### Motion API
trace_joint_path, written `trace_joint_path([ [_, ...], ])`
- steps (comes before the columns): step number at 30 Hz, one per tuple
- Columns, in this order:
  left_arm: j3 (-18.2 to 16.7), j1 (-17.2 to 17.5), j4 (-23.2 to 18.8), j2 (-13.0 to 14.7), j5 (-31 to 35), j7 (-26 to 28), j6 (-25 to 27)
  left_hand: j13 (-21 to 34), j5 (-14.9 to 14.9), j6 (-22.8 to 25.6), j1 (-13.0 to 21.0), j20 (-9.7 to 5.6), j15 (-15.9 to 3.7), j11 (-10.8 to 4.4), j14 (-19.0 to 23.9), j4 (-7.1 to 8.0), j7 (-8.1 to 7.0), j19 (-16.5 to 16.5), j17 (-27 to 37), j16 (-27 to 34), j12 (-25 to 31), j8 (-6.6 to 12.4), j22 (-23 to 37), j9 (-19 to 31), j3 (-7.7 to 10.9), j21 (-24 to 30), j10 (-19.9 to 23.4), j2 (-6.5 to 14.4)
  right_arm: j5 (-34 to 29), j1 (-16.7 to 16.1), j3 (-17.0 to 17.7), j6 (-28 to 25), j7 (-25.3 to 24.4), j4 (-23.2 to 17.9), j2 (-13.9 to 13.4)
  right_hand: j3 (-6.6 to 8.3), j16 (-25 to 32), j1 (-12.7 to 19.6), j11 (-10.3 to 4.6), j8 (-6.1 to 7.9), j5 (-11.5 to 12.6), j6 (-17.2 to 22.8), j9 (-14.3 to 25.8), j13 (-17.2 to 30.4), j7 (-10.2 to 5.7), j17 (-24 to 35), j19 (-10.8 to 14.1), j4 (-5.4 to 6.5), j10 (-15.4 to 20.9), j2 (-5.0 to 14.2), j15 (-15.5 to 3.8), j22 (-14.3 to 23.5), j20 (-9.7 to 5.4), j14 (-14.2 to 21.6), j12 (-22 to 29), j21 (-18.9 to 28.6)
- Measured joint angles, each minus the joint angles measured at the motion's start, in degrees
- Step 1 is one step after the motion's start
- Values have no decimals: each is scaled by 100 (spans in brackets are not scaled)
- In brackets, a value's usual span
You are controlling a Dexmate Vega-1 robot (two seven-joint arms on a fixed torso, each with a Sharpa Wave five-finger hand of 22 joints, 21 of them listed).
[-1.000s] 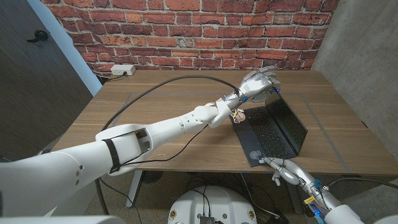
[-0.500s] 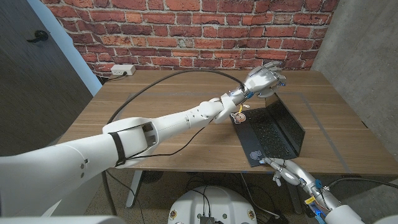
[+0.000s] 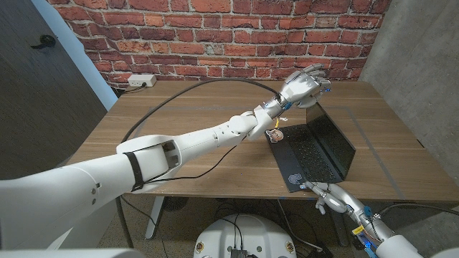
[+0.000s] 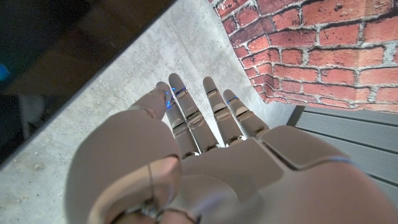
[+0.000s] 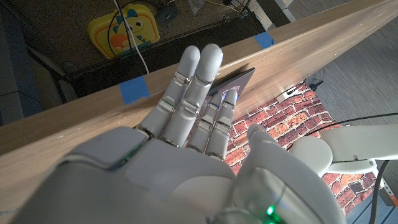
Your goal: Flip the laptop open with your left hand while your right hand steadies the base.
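The black laptop [image 3: 315, 150] stands open on the right half of the wooden table [image 3: 179, 136], its screen [image 3: 332, 136] upright and facing left. My left hand [image 3: 304, 87] hovers just above the lid's far top corner, fingers spread, holding nothing. In the left wrist view the left hand [image 4: 205, 149] reaches out with straight fingers. My right hand [image 3: 327, 197] sits at the table's front edge, its fingertips on the front corner of the laptop base. In the right wrist view the right hand [image 5: 186, 137] has straight fingers touching the base's corner [image 5: 235, 82].
A thick black cable [image 3: 193, 92] arcs across the table's back. A white power strip [image 3: 141, 80] lies at the far left corner. A small sticker [image 3: 275, 135] sits beside the laptop's left edge. A concrete wall stands to the right. Blue tape [image 5: 134, 91] marks the table edge.
My left hand has lifted up and back off the lid's top corner. The lid stays open. The right hand has kept its place at the base.
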Motion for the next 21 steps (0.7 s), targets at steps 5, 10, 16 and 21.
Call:
trace_joint_path([
  [5, -169, 205, -367, 197, -59, 169, 7, 0, 0, -71, -82, 21, 0, -12, 0, 54, -10, 21, -4, 32, -41, -67, 0, 0, 54, 0, -105, 23, 2, 30, 7, -28, 48, -4, -5, 0, 39, 0, 21, 0, 0, 0, 0, 2, 0, 0, 2, 0, 42, 0, 0, 0, -2, 0, 0, 23],
  [10, -337, 431, -692, 415, -88, 218, -12, 13, 0, -56, -212, 29, -15, 17, 101, 111, 0, 56, 0, 87, -54, -67, 0, 0, 108, 0, -136, 75, 27, 65, 5, -57, 94, -4, -16, 19, 39, -12, 21, 0, 0, 0, 0, 15, 0, 0, 22, -19, 62, -12, 0, 0, -21, 0, 1, 44],
  [16, -435, 568, -832, 541, -138, 223, -120, 47, 0, 329, -355, 30, -54, 29, 497, 214, 136, 136, 37, 215, 8, 5, 0, 0, 164, 0, 108, 83, 51, 107, -16, -81, 117, 3, -35, 25, 39, -22, 20, 0, 0, -1, 0, 8, 0, -14, 28, -25, 64, -22, 0, 0, -26, 0, 2, 77],
  [21, -545, 735, -927, 671, -185, 231, -233, 115, -1, 604, -376, 60, -132, 36, 1009, 194, 166, 293, 144, 437, 177, 106, 0, 7, 182, 60, 391, 105, 81, 139, -34, -121, 143, 6, -55, 25, 39, -22, 21, 0, 0, -1, 0, 6, 0, -14, 28, -25, 64, -22, 0, 0, -25, 0, 2, 103],
])
